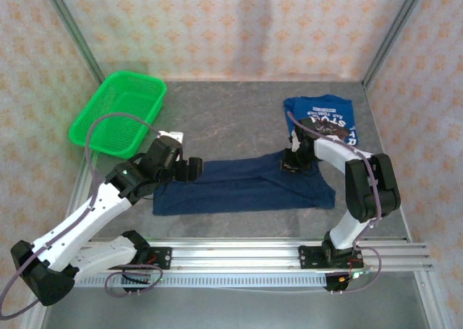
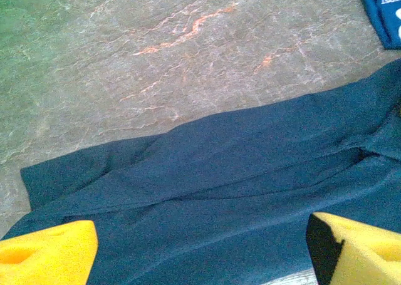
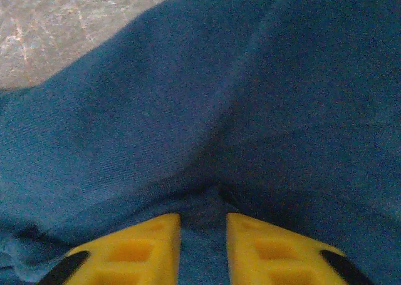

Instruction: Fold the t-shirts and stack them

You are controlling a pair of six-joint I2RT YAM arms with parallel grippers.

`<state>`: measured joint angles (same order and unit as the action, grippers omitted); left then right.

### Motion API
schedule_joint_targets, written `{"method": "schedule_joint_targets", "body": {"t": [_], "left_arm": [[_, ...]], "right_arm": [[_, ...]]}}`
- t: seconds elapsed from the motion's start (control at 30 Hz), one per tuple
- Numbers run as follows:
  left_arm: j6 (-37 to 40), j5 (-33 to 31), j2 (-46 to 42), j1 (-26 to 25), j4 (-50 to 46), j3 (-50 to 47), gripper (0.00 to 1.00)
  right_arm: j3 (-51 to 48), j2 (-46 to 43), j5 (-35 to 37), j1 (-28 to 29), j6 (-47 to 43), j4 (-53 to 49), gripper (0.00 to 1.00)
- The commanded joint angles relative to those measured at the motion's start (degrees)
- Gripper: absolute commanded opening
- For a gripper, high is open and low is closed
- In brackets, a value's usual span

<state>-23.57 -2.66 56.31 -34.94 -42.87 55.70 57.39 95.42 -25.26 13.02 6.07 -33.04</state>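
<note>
The navy t-shirt (image 1: 246, 184) lies spread across the middle of the desk (image 1: 231, 119), long side running left to right, with both grippers at its far edge. The left gripper (image 1: 189, 168) sits at the shirt's left end. In the left wrist view its yellow fingers (image 2: 47, 250) stand wide apart with nothing between them. The left gripper (image 2: 199, 225) looks down on the navy t-shirt (image 2: 238, 172), whose cloth fills the ground below and ahead of it in soft folds. Beyond the cloth is bare desk (image 2: 156, 59). Whether the fingertips touch the fabric is hard to judge from these angles.

The right gripper (image 1: 293, 163) is down on the shirt's right end. In the right wrist view its fingers (image 3: 144, 247) are drawn close together. A raised ridge of the navy t-shirt (image 3: 207, 109) runs straight into the narrow gap of the right gripper (image 3: 202, 219), which is still closing on that cloth.

The blue t-shirt (image 1: 322, 116), with white lettering, lies just beyond the right gripper, close to the navy one, and its corner shows far ahead and to the right of the left gripper (image 2: 382, 9). A green basket (image 1: 119, 112) sits beyond the left gripper and to its left, apart from both shirts.
</note>
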Motion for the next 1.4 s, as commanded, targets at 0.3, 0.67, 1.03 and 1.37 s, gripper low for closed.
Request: {"method": "schedule_joint_targets", "body": {"t": [0.3, 0.67, 1.03, 1.37], "left_arm": [[-1.1, -3.8, -1.0, -0.4, -0.5, -3.9, 0.87], [-2.1, -2.8, -1.8, -0.4, -0.6, -5.0, 0.88], [-3.6, -3.3, -6.0, -0.4, -2.5, -5.3, 0.92], [-4.4, -4.4, -6.8, -0.4, -3.3, -6.5, 0.91]], "right_arm": [[-2.6, -9.4, 1.4, 0.8, 1.4, 1.1, 0.0], [-0.6, -6.2, 6.1, 0.9, -5.2, 0.2, 0.4], [1.8, -0.1, 7.3, 1.5, -7.8, 0.5, 0.41], [0.5, 0.4, 6.6, 2.7, -6.5, 1.0, 0.29]]}}
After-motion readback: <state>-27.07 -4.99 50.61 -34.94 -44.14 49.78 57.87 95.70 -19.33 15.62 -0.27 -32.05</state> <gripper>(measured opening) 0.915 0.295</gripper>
